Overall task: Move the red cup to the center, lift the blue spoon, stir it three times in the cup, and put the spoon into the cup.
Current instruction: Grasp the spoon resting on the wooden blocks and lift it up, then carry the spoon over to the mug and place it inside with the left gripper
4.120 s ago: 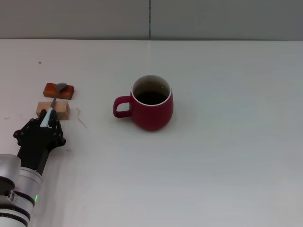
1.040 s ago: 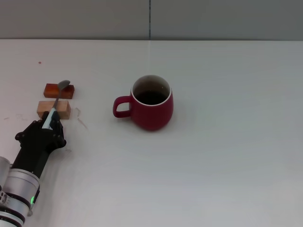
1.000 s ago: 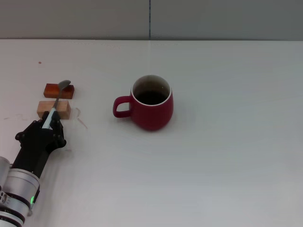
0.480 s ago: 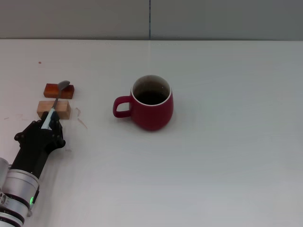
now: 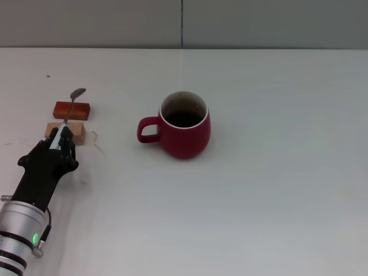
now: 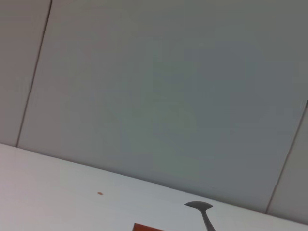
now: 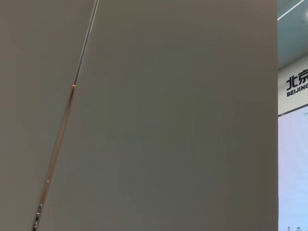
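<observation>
Head view, spoon-lifting step. Your left gripper (image 5: 59,140) is clenched on the light blue handle of the blue spoon (image 5: 70,106), at the left edge of the white table (image 5: 276,172). The spoon points away from the robot, its grey bowl raised beyond the far side of the reddish-brown wooden block (image 5: 72,109); the pale wooden block (image 5: 76,132) lies just beside the fingertips. Whether the spoon touches either block cannot be told from this angle. The left wrist view confirms only the spoon's bowl and neck against the white table top, with a corner of the reddish block below.

The red cup (image 5: 183,125) stands upright near the middle of the table, loop handle turned toward the robot's left — the centring step appears complete. It stands well apart from the spoon, with bare table between them.

Container: the cup's interior is dark under a pale rim. Liquid or merely dark glaze — you cannot tell. No spoon is in it.

Your right gripper is not in view; its wrist camera shows wall, with a sign and a bright screen at the right.

Next move, as a judgement: raise the spoon clear of both blocks, carry it rightward across the open table, and tip the bowl downward over the cup's mouth. Keep the grip firm, since the handle is slim and held near its end, and approach from above so the neck does not strike the rim or nudge the cup off centre.
</observation>
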You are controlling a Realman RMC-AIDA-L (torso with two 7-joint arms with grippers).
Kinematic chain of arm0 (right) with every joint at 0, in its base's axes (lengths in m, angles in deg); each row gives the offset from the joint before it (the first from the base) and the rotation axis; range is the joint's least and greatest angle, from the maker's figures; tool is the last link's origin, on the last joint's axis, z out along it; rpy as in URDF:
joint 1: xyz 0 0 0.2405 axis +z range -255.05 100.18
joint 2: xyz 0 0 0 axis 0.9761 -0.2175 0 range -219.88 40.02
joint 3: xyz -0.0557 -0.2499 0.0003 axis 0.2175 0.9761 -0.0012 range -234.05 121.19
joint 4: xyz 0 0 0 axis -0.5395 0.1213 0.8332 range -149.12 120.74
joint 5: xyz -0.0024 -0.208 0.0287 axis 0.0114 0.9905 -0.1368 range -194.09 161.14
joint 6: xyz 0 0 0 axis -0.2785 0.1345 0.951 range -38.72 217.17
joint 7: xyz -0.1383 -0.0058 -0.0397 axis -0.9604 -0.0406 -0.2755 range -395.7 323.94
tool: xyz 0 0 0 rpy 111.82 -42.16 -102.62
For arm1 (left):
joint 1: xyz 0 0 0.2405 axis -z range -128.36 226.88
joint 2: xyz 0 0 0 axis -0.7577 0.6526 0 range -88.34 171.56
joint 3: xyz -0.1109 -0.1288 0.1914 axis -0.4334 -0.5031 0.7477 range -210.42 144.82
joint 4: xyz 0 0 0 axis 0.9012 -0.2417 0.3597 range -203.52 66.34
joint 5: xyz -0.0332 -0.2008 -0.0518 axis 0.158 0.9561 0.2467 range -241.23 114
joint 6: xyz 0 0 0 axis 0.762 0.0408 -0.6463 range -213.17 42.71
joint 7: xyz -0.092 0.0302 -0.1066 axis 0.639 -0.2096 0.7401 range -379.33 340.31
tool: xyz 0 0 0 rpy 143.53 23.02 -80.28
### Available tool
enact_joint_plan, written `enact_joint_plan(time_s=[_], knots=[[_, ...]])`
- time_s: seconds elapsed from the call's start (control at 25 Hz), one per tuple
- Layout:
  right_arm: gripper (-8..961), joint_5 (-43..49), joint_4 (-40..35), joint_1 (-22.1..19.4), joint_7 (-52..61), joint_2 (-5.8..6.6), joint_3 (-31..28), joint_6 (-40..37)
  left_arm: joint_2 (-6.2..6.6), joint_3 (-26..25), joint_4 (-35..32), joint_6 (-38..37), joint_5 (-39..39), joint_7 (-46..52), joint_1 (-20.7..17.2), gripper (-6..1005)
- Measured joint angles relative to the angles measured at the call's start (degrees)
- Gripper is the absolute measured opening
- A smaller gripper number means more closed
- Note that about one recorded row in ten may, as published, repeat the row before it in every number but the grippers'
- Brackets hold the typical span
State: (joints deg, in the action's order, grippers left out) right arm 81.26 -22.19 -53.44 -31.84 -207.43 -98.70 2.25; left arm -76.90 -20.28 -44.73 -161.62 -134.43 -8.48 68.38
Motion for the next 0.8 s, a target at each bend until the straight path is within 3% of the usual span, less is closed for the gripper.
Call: enact_joint_plan(time_s=[0.52,0.6,0.8], knots=[[679,0.0,0.0,-0.09,0.0,0.0,0.0,0.29,0.29,0.25,-6.13,-4.97,-6.32,25.44,-0.62,180],[679,0.0,0.0,-0.09,0.0,0.0,0.0,0.24,0.3,0.31,-8.98,-6.69,-8.11,34.99,-0.94,180],[678,0.0,-0.01,-0.08,0.0,0.0,0.0,0.06,0.37,0.61,-12.45,-9.47,-9.49,46.72,-1.53,180]])
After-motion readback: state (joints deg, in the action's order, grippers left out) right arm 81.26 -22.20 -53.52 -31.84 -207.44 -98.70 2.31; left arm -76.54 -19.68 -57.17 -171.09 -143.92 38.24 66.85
